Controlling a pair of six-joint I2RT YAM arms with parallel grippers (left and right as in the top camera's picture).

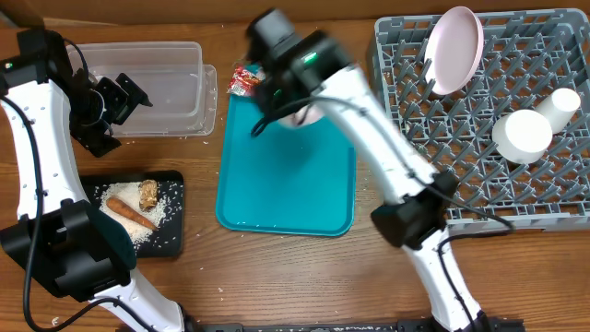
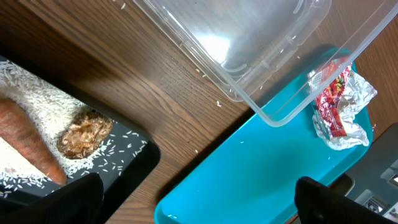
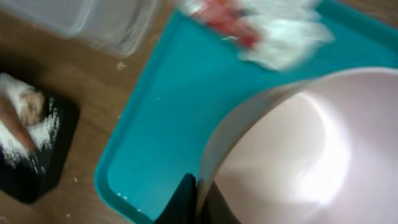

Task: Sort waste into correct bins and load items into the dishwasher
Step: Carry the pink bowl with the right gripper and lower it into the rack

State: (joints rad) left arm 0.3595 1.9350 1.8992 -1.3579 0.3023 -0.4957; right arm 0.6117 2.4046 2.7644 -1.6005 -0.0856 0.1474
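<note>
Right wrist view shows my right pincer point(image 3: 200, 200) clenched on the rim of a white bowl point(image 3: 292, 155), the rim pinched between my two fingers, above the far end of the teal tray point(image 3: 161, 112). The red-and-white wrapper point(image 3: 249, 25) lies just beyond the bowl, at the tray's corner.

I judge the step in hand is loading this bowl. Next I must carry it without tipping to my right, to the grey rack point(image 1: 553, 198). There the plate point(image 1: 456, 48), a cup point(image 1: 560, 103) and another bowl point(image 1: 522, 136) already stand, so I need a free place between the pegs.

My left pincer point(image 1: 129, 95) hangs released over the clear tub point(image 1: 175, 55).
</note>
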